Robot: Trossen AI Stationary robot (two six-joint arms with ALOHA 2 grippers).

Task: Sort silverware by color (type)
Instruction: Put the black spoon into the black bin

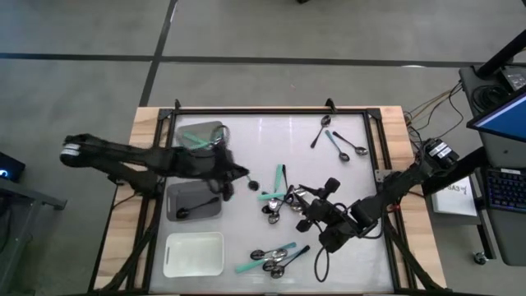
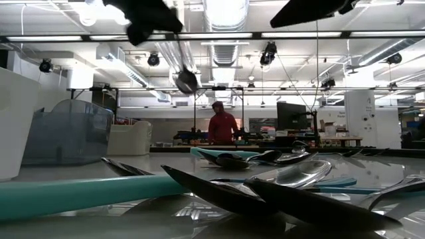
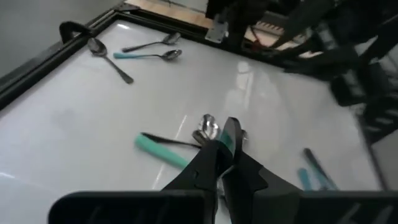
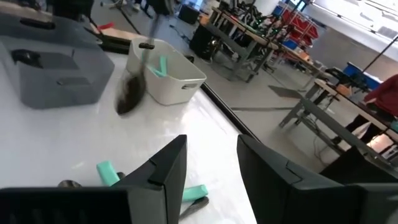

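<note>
My left gripper (image 1: 240, 174) hangs above the table's middle, shut on a black-handled spoon (image 1: 251, 182). That spoon's bowl (image 2: 186, 81) dangles in the air and shows blurred in the right wrist view (image 4: 129, 93). My right gripper (image 1: 308, 205) is open, raised well above the table beside the middle pile of spoons (image 1: 275, 201); its fingers (image 4: 168, 165) touch nothing. Another pile (image 1: 275, 256) lies near the table's near edge, and a few spoons (image 1: 341, 144) lie at the far right. A teal-handled spoon (image 1: 197, 140) lies in the far tray, a black-handled one (image 1: 197, 207) in the dark grey tray. My left gripper pinches the black-handled spoon by its handle (image 2: 180, 46) between the two fingers (image 3: 208, 162), coming from above and slanting toward the table's right. The spoon is lifted clear and hangs below the fingers, bowl down. The gripper itself hides the exact spot on the handle.
Three trays stand in a row at the table's left: a clear one (image 1: 182, 131) at the far end, a dark grey one (image 1: 173, 193) in the middle, a white one (image 1: 173, 255) nearest. A black frame (image 1: 271, 110) rims the table. A person (image 2: 222, 126) stands far off in the room.
</note>
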